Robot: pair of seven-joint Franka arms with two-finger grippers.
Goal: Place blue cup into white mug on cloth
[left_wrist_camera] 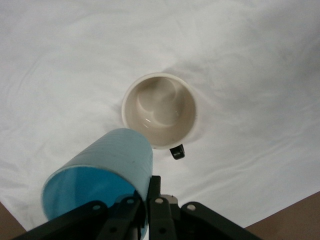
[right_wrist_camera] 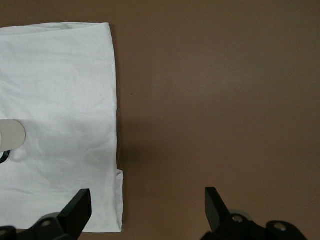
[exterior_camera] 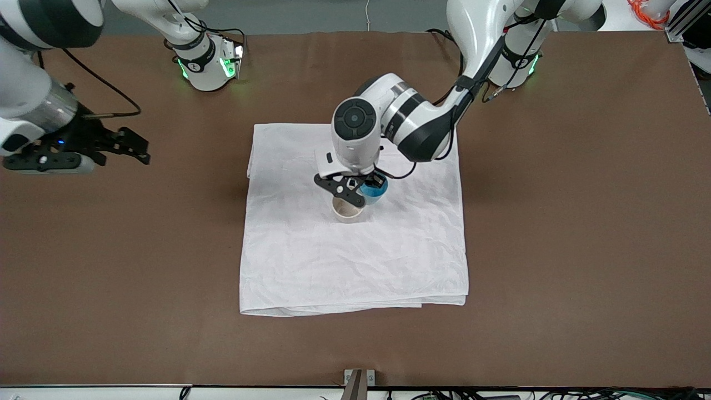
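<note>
The white mug (exterior_camera: 348, 211) stands upright on the white cloth (exterior_camera: 311, 266) near its middle. In the left wrist view the mug (left_wrist_camera: 160, 110) is empty and its black handle shows. My left gripper (exterior_camera: 355, 189) is shut on the rim of the blue cup (exterior_camera: 373, 191) and holds it tilted just above the mug. In the left wrist view my gripper (left_wrist_camera: 150, 200) pinches the wall of the cup (left_wrist_camera: 107, 170). My right gripper (exterior_camera: 136, 147) is moving, open and empty, over the bare table at the right arm's end; it also shows in the right wrist view (right_wrist_camera: 145, 205).
The cloth lies on a brown table (exterior_camera: 555, 222). In the right wrist view the cloth's edge (right_wrist_camera: 60, 100) and a bit of the mug (right_wrist_camera: 10, 135) show. The arm bases stand along the table's edge farthest from the front camera.
</note>
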